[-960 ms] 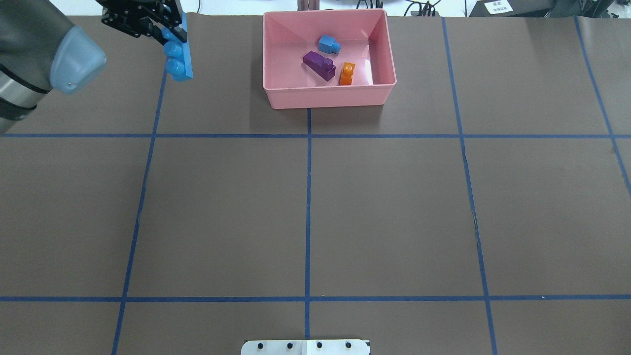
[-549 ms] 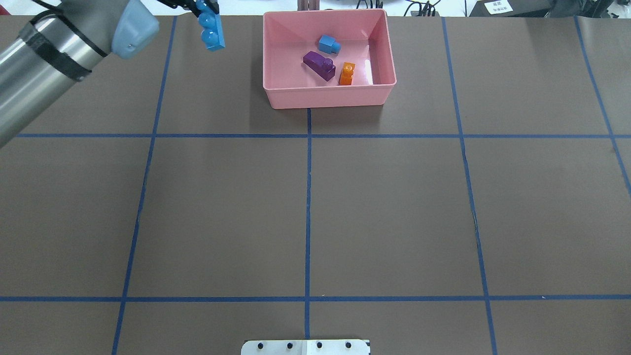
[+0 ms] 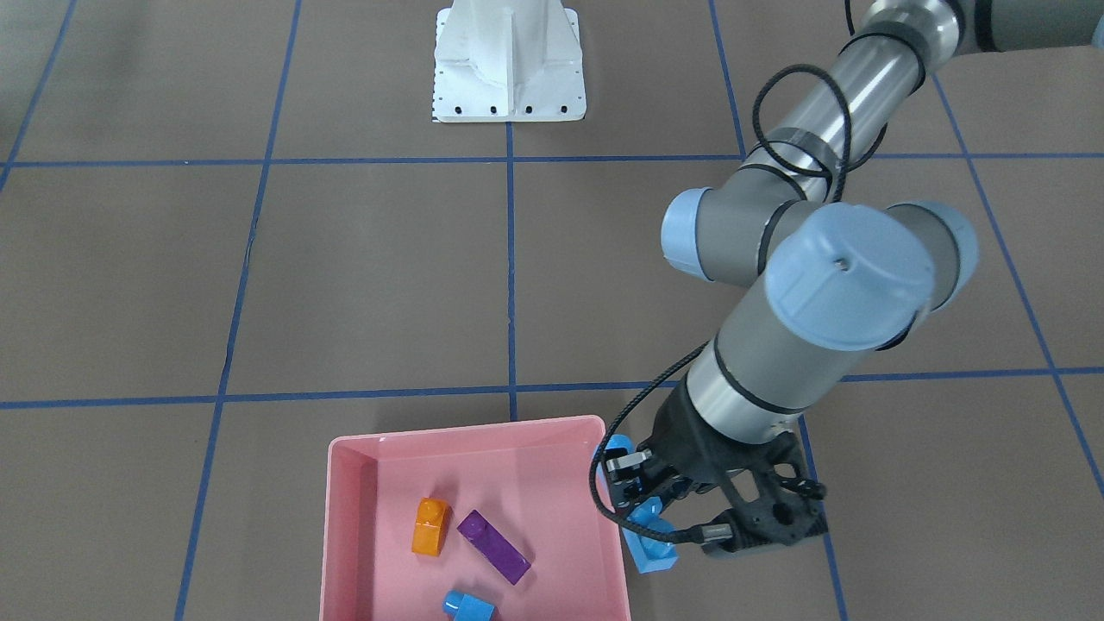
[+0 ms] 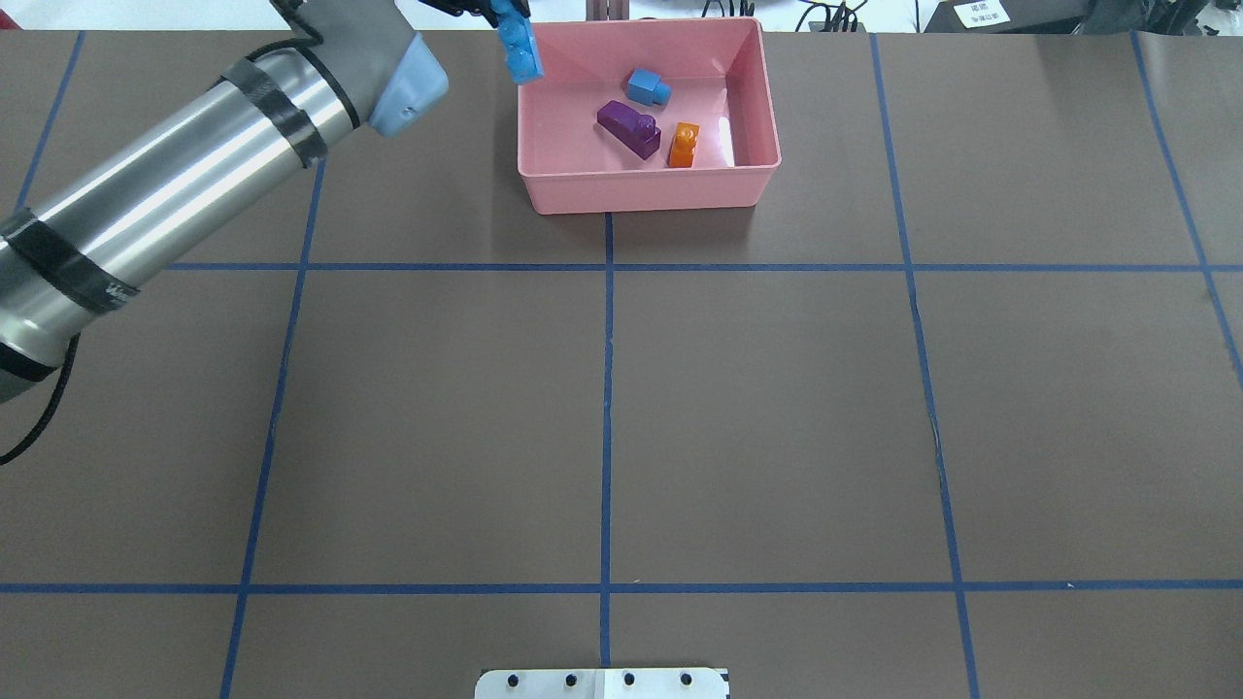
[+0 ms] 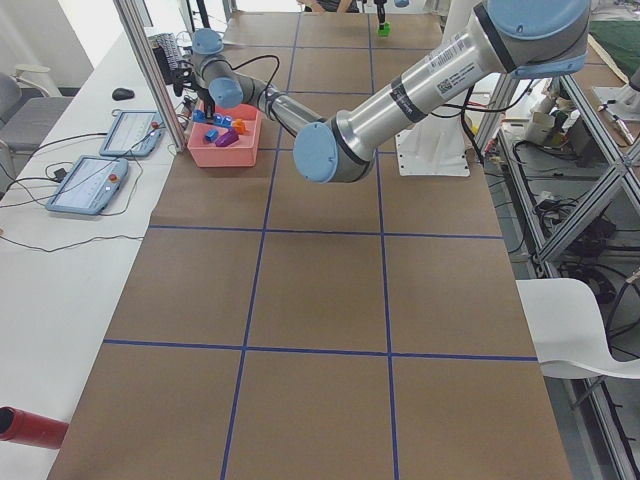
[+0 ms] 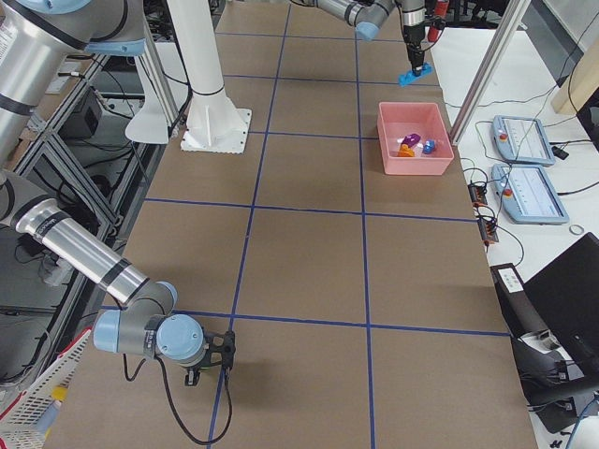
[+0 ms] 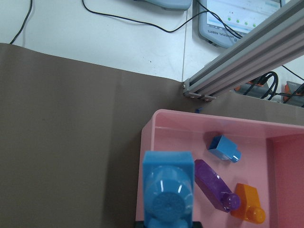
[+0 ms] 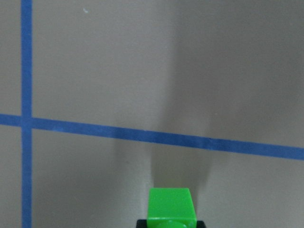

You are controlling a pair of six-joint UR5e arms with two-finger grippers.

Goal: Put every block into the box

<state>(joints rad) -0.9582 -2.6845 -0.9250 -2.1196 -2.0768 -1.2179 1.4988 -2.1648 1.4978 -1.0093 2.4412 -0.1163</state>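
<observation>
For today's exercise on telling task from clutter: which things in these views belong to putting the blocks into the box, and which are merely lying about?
Belong to the job:
pink box
long blue block, held at the box's edge
small blue block, purple block and orange block, inside the box
green block

Lying about:
two tablets
red tube
computer mouse
white chair

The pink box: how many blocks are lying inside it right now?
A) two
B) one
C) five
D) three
D: the small blue block, the purple block and the orange block lie in the pink box; the long blue block is held up at its rim, not yet dropped in.
</observation>
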